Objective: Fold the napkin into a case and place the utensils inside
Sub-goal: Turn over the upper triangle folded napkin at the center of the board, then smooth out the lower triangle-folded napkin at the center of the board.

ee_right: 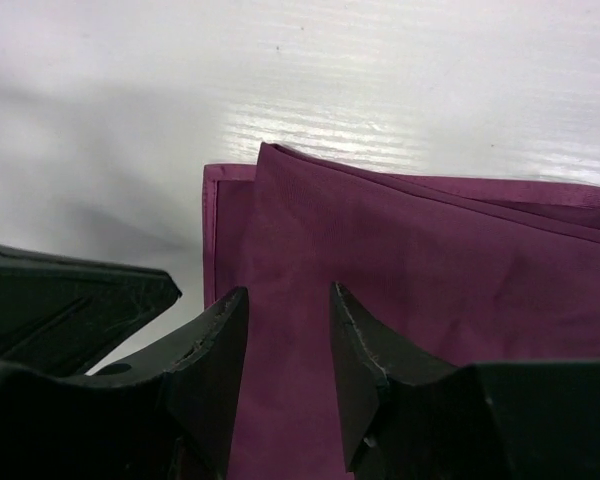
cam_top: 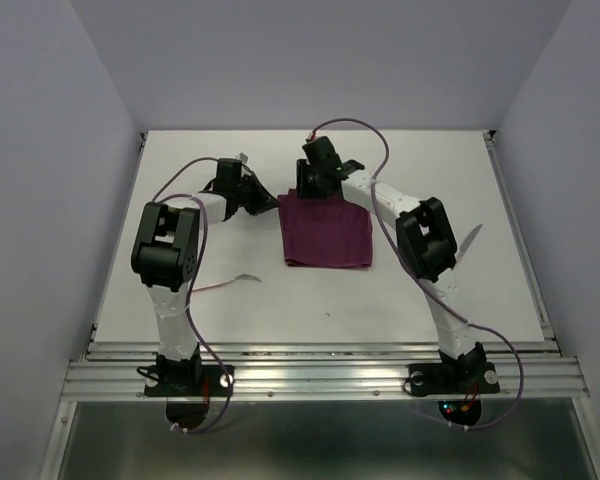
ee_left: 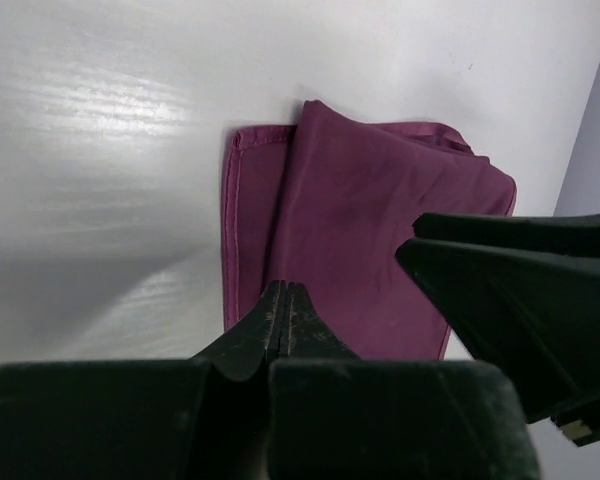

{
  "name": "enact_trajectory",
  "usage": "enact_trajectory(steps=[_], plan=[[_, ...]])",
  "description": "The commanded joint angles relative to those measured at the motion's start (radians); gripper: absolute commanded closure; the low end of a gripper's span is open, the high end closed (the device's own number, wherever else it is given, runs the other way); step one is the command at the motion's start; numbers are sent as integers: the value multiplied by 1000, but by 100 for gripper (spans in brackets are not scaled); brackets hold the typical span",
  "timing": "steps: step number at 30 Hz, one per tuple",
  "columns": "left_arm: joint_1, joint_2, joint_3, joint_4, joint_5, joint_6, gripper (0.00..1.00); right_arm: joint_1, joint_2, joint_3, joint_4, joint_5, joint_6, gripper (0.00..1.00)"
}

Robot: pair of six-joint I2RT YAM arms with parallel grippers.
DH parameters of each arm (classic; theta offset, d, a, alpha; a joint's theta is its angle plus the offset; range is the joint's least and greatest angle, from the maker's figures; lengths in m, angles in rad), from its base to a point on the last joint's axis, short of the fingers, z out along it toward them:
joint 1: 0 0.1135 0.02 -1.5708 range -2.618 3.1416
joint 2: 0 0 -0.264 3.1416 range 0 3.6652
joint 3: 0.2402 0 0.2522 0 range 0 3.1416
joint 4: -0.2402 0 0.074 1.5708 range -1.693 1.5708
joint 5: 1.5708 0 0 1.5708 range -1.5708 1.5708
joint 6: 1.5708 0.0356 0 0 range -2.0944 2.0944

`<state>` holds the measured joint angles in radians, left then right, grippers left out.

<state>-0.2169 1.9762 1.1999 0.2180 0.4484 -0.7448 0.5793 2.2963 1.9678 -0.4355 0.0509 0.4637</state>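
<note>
Pressing flat against each other, the fingers of the left gripper (ee_left: 285,302) show no gap between them in the left wrist view. Their tips sit over the far edge of the napkin (ee_left: 360,230); whether they pinch any cloth cannot be told. The right gripper (ee_right: 285,325) stands with its fingers spread apart, cloth showing in the gap and nothing clamped between them. Both grippers are at the far edge of the napkin and close to each other, the left at its far left corner, the right just beside it along the far edge.

Napkin condition: burgundy-purple, folded into a rough rectangle and lying flat on the white table (cam_top: 230,330), about mid-table. The upper layer is set slightly askew, leaving a hemmed strip of the lower layer exposed along one side.

A slim pale utensil (cam_top: 242,278) lies on the table left of the napkin, well apart from it. A second utensil (cam_top: 470,240), pointed like a blade, lies on the right, beside the right arm.
</note>
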Motion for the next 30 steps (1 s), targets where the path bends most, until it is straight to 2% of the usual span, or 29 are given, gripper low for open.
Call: enact_trajectory(steps=[1, 10, 17, 20, 21, 22, 30], plan=[[-9, 47, 121, -18, 36, 1, 100, 10, 55, 100, -20, 18, 12, 56], [-9, 154, 225, -77, 6, 25, 100, 28, 143, 207, -52, 24, 15, 55], [-12, 184, 216, -91, -7, 48, 100, 37, 138, 197, -57, 33, 15, 52], [-19, 170, 181, -92, -7, 64, 100, 47, 51, 32, -8, 26, 24, 52], [-22, 165, 172, -92, -5, 64, 100, 47, 17, 31, -8, 26, 24, 52], [-30, 155, 161, -94, -5, 73, 100, 47, -15, -68, 24, 26, 32, 52], [-102, 79, 18, -98, -2, 84, 100, 47, -424, -504, 75, 110, 52, 51]])
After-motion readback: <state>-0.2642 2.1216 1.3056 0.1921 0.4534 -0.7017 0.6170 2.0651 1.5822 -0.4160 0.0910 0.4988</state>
